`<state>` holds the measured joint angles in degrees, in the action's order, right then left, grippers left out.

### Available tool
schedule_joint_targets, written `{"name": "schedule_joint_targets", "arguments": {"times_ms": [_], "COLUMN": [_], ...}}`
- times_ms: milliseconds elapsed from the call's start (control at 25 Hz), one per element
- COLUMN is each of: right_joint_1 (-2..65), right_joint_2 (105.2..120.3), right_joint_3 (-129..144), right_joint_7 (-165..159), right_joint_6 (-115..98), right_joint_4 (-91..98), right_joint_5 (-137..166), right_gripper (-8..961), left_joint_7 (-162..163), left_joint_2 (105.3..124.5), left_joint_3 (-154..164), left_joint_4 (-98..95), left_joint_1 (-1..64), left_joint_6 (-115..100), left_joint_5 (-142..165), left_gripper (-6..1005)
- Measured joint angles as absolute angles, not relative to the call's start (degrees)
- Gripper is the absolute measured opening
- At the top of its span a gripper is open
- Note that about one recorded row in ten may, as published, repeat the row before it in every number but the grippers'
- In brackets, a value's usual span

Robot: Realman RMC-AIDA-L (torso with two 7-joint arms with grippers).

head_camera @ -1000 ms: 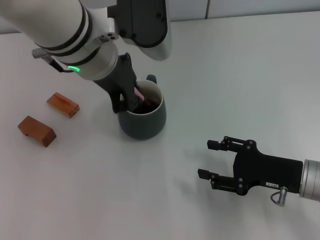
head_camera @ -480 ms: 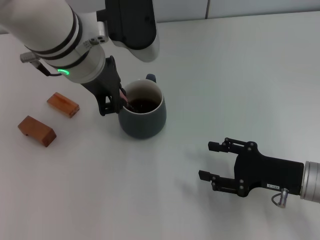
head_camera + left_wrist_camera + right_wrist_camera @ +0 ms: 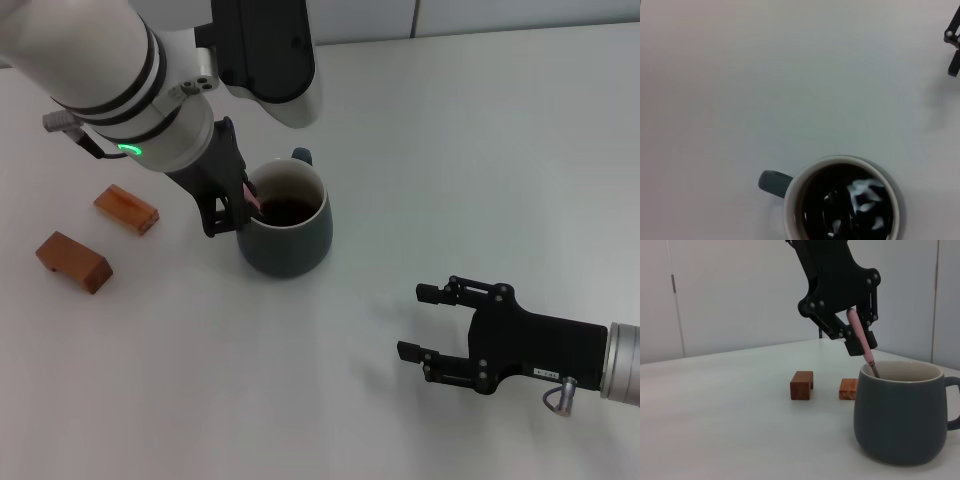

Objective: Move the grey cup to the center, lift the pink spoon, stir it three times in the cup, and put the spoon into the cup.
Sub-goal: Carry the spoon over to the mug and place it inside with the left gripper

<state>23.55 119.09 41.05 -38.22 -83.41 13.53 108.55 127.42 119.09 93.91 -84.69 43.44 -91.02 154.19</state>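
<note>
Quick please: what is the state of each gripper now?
Left gripper: shut on the pink spoon, over the grey cup.
Right gripper: open, holding nothing.

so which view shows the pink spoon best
The right wrist view: the pink spoon shows side-on, held by the left gripper, its stem dipping into the grey cup. The head view gives only a pink sliver; the left wrist view shows none.

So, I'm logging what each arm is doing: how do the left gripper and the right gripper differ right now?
The left gripper is shut on the pink-handled metal spoon, holding it tilted with its bowl end inside the dark grey-blue ceramic mug; the right gripper is open and holds nothing. The left one is at the mug's rim, the right one hangs apart from it, over bare white table. Both are black, two-fingered.
</note>
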Motion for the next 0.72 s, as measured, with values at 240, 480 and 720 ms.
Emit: {"name": "schedule_joint_targets", "arguments": {"times_ms": [240,480,720], "right_joint_1": [23.55,23.60,23.57], "right_joint_2": [119.09,119.09,119.09], "right_joint_3": [41.05,41.05,41.04], "right_joint_7": [-38.22,-38.22,-38.22], "right_joint_6": [-83.41,-83.41,-83.41], "right_joint_4": [13.53,13.54,13.61], "right_joint_5": [108.55,108.54,108.54], "right_gripper": [743,742,742], "left_joint_7": [127.97,127.91,124.73], "left_joint_2": [119.15,119.18,118.81], "left_joint_3": [93.96,93.94,89.20], "left_joint_4": [-84.47,-84.76,-89.84], "left_joint_1": [43.49,43.11,40.02], "left_joint_6": [-92.03,-91.99,-88.39], "left_joint_5": [152.46,151.70,143.16], "left_gripper": [309,314,549]}}
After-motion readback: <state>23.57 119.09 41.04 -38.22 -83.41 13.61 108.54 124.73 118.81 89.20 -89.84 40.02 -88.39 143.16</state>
